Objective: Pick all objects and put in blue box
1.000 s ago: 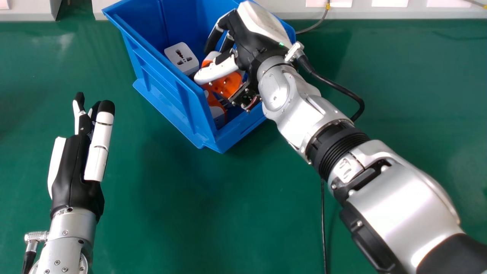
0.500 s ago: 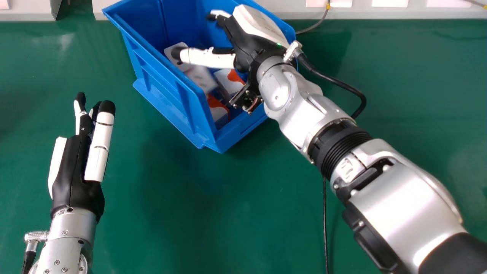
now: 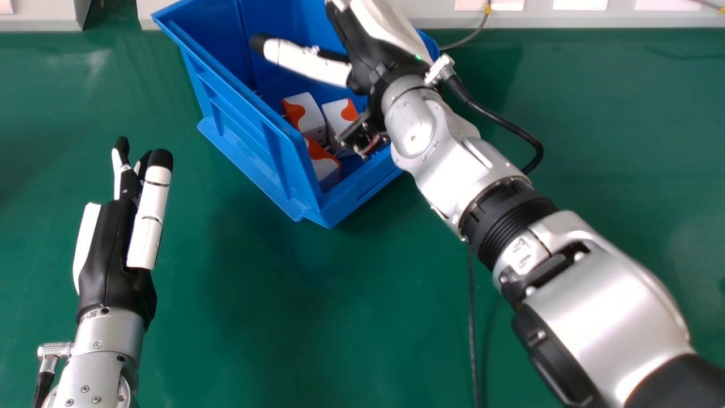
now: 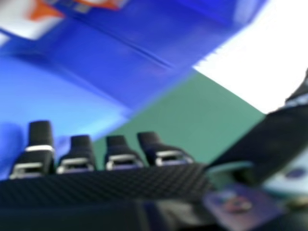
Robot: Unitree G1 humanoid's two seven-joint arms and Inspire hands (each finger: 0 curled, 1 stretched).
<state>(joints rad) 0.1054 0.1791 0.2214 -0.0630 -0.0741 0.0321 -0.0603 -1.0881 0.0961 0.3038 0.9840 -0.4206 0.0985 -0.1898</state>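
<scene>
At the left, the left hand (image 3: 113, 249) is held idle above the green table (image 3: 238, 300), its fingers straight and nothing gripped. Farther right, the blue box (image 3: 255, 153) stands upright on the table, and three white-and-orange blocks can be made out inside it: the left block (image 3: 308, 122), the near block (image 3: 325, 170) in the front corner, and the right block (image 3: 340, 116). These may be counted as done. Over the box's right side the right hand (image 3: 376, 54) is held with its fingers extended and apart, nothing being grasped. The task is judged to be late, perhaps finished but for the arm being withdrawn; whether more pieces are left to be fetched cannot be told. Compared with the earlier frames, the left hand has barely been shifted and the box has been left in place. Inside it, the contents have been rearranged: a white socket face was seen by the left wall a second ago, and a falling piece was caught in a blur after that, whereas the blocks now appear settled. The right hand, curled round an orange-and-white piece at first, has been opened and carried slightly toward the far side.
</scene>
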